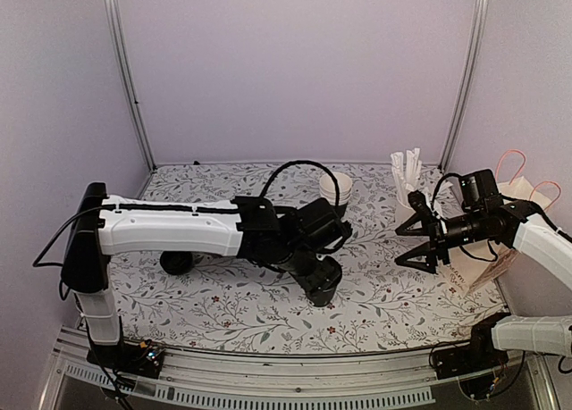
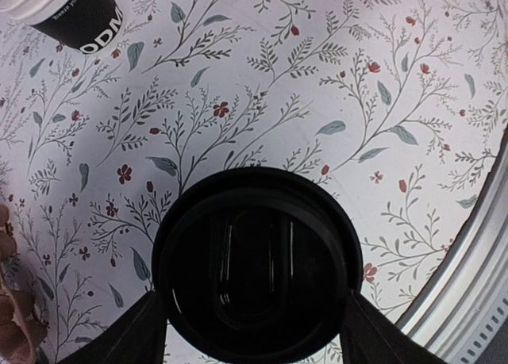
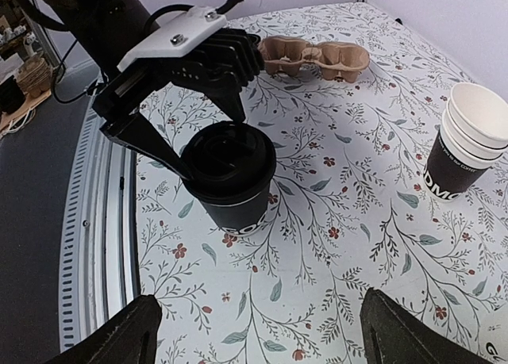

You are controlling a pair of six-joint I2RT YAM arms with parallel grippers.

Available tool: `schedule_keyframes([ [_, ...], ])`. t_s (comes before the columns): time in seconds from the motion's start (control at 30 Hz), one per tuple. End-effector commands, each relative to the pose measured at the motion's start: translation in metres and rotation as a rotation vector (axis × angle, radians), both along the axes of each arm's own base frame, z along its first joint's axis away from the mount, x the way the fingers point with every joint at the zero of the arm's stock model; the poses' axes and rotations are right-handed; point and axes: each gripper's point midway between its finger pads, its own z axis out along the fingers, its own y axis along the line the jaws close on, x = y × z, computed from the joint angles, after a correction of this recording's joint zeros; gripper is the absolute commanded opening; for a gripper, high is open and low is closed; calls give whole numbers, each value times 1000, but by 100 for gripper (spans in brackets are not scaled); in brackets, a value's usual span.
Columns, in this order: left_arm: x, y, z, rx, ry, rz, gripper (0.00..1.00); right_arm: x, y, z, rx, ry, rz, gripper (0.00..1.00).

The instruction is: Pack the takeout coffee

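Note:
The takeout coffee [image 3: 230, 170] is a small dark paper cup with white print and a black lid. It stands upright on the floral table near the front edge. From above, the left wrist view shows its lid [image 2: 254, 253]. My left gripper [image 2: 254, 304] straddles the cup, and its fingers [image 2: 147, 332] press on both sides of the lid rim. It also shows in the top view [image 1: 320, 280]. My right gripper [image 1: 413, 233] is wide open and empty. It hovers to the right of the cup and points towards it. Its fingertips [image 3: 143, 324] frame bare table.
A stack of nested lidless cups [image 3: 468, 142] stands behind the coffee, also visible from the top [image 1: 336, 191]. A brown cardboard cup carrier [image 3: 317, 56] lies at the left. A white cup with pale sticks [image 1: 407, 187] and a paper bag [image 1: 500, 249] stand at the right. The metal front rail [image 3: 103, 221] is near.

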Motion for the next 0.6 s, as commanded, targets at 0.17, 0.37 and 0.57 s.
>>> schedule_keyframes([
  [0.17, 20, 5, 36, -161, 73, 60, 90, 2, -2, -1, -8, -15, -3, 90],
  [0.37, 16, -1, 27, -166, 122, 30, 93, 3, -2, -2, -10, -13, -4, 91],
  [0.57, 21, 3, 14, -125, 116, 54, 95, 2, -2, -3, -12, -9, -2, 91],
])
